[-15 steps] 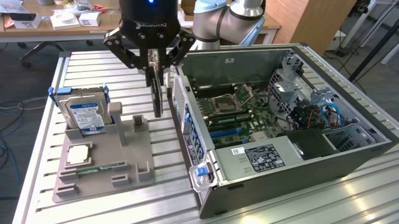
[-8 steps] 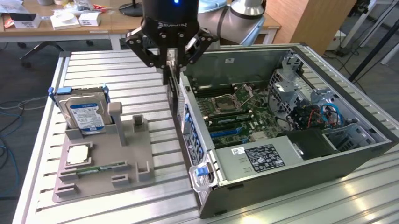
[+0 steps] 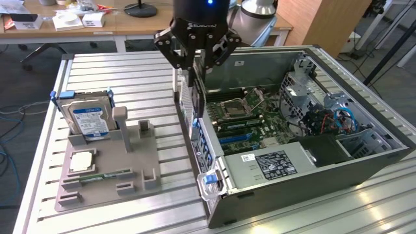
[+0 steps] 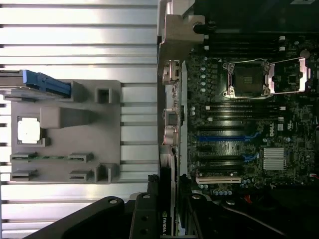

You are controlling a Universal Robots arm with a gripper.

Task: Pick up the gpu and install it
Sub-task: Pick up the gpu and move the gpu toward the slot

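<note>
**Transfer of the gpu (image 4: 167,199) to the open computer case (image 3: 364,161).** The gripper (image 3: 197,64) was seen clamped on the gpu. The card was held edge-on between the fingers (image 4: 144,219) and hung above the case's rear wall (image 3: 195,136), clear of the counter (image 3: 123,73) and not yet seated. The motherboard (image 3: 260,122) lay exposed inside the case, with an unoccupied blue expansion slot (image 4: 222,138) just inboard of the rear wall. The grey parts holder (image 3: 140,161) was shown on the counter beside the case, with the hard drive (image 3: 89,119) standing in it.

For the step to be done well, three things were judged necessary:
- The card should be held upright and free of swing.
- Its lower edge should be brought parallel with the slot before any descent.
- Its metal end strip should be held off the rear wall, where a snag was thought likely.

A firm grip was also judged advisable, since so thin a card could pivot between the fingers.
</note>
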